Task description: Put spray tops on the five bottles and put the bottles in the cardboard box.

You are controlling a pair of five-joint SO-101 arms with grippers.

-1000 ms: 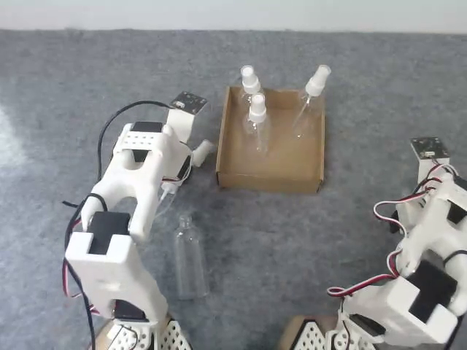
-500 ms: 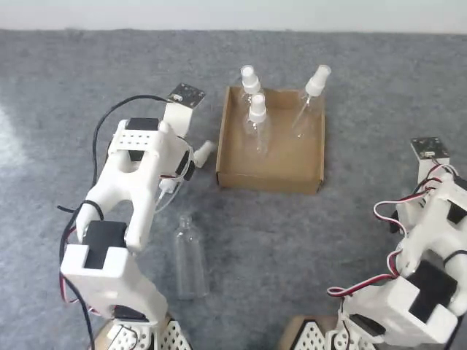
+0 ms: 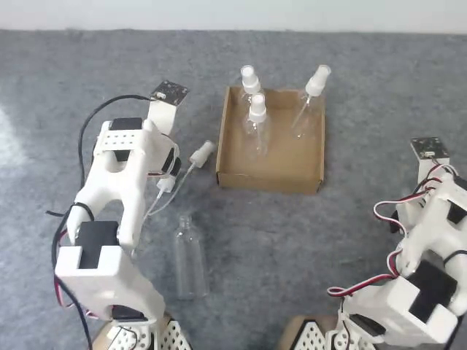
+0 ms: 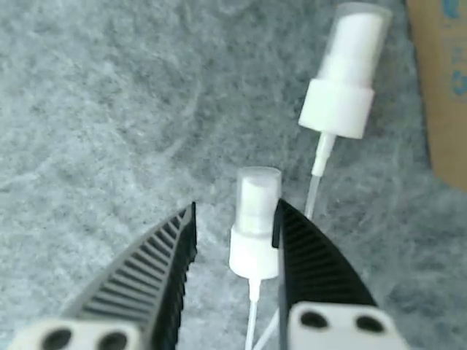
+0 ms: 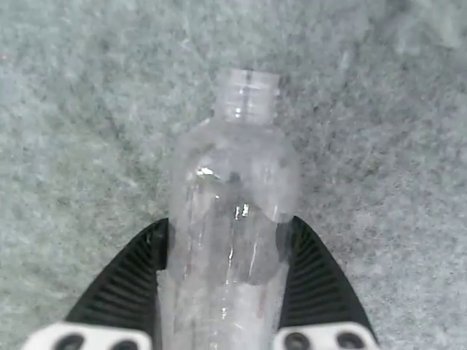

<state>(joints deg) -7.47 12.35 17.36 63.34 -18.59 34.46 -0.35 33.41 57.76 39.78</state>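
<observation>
In the high view, the cardboard box (image 3: 268,181) sits upper centre with three capped bottles (image 3: 257,120) leaning inside it. A bare bottle (image 3: 190,255) lies on the grey carpet (image 3: 66,87) at lower centre-left, and a loose spray top (image 3: 202,152) lies just left of the box. The left arm (image 3: 120,197) stretches up the left side, and the right arm (image 3: 430,248) is folded at lower right. In the left wrist view, the left gripper (image 4: 233,213) hangs with its jaws spread around a nearer spray top (image 4: 255,233). One jaw is against the cap and the other stands clear of it. The loose spray top (image 4: 341,80) lies beyond, near the box wall (image 4: 446,87). The step in hand looks like picking up this nearer top. To do it well, the gripper should centre on the white collar, not the thin tube, and close gently so the cap does not squirt sideways. In the right wrist view, the right gripper (image 5: 228,226) is clamped on the body of an open-necked bottle (image 5: 235,175), which is pressed by both jaws and lies over the carpet, ready to receive a top.
</observation>
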